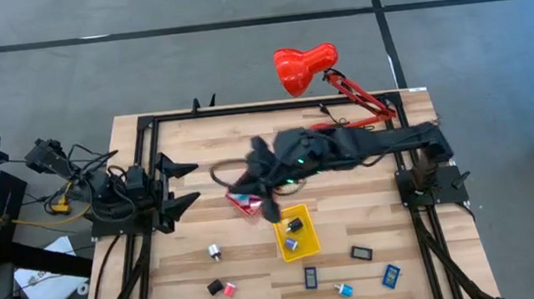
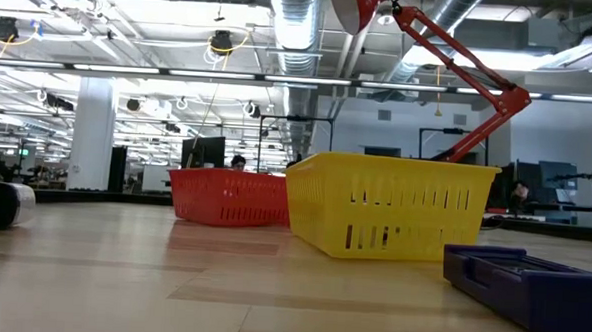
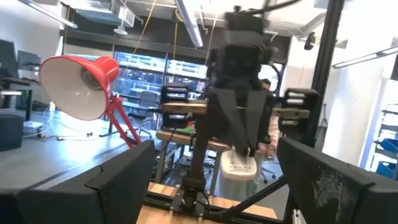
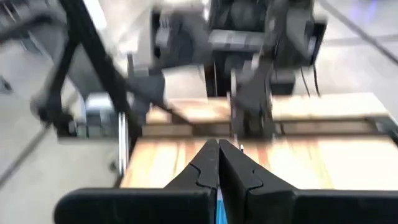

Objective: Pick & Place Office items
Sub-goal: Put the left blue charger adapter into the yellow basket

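Yellow tray (image 1: 295,235) sits near the middle of the wooden surface (image 1: 353,222) and already holds two small pieces, a dark one (image 1: 295,224) and a bluish one (image 1: 293,246). At its ten o'clock lies the red tray (image 1: 244,204), mostly hidden under the right arm, so its contents cannot be made out.

Most of the office items have yet to be placed. From the yellow tray, a white-and-black piece (image 1: 214,253) lies at nine o'clock, a black and pink pair (image 1: 222,288) at seven, a dark flat rectangle (image 1: 311,278) at six, a small blue piece (image 1: 343,289) at five, a blue flat rectangle (image 1: 390,276) further out at four, and a black one (image 1: 361,253) nearer at four. By this count the job looks under halfway done.

The right hand (image 4: 218,163) is pressed together with blue showing under its tips, though whether it pinches anything cannot be told; in the high view it hangs over the red tray (image 1: 271,206). The left hand (image 1: 184,185) waits at the surface's nine o'clock edge, spread wide and empty. Just inside the far edge stands a red desk lamp (image 1: 304,67).
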Tool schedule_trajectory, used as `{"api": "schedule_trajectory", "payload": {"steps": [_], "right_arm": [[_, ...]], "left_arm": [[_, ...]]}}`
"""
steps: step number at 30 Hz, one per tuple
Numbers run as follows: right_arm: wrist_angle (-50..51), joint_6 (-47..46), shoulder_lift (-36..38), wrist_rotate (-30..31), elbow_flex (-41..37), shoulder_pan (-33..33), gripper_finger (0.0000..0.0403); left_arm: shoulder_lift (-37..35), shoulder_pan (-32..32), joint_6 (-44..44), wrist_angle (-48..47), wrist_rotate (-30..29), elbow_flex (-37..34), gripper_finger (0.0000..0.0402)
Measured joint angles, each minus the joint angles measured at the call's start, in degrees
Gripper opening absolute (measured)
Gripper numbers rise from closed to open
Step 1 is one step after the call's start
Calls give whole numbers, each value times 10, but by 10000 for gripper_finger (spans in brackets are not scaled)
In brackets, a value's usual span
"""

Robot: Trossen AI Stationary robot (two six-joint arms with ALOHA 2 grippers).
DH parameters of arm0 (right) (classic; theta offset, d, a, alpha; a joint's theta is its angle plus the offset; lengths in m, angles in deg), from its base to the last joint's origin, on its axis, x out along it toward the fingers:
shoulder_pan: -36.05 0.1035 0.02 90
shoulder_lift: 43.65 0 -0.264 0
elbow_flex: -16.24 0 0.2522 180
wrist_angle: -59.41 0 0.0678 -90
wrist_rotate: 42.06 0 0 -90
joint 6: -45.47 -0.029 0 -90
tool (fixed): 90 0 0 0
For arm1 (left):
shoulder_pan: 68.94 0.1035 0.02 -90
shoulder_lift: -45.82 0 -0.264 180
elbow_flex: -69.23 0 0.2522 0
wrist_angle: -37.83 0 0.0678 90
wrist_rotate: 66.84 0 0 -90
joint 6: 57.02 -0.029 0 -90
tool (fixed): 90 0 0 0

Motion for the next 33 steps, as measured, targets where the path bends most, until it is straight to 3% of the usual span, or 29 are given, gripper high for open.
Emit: {"api": "schedule_trajectory", "payload": {"steps": [4,9,14,21,26,33], "right_arm": [[112,-8,31,68,-1,35,0],[138,-42,68,98,-69,74,0],[103,-108,147,107,-217,94,0],[-44,-209,230,102,-443,99,0],[-93,-252,208,72,-534,105,0],[-128,-229,126,19,-550,118,0]], "left_arm": [[0,0,3,-7,-3,0,329],[0,0,10,-7,-3,0,329],[0,0,30,-7,-3,0,328],[14,0,50,-11,-16,-1,326],[50,0,81,-18,-45,-1,326],[102,0,134,-20,-82,-1,324]]}}
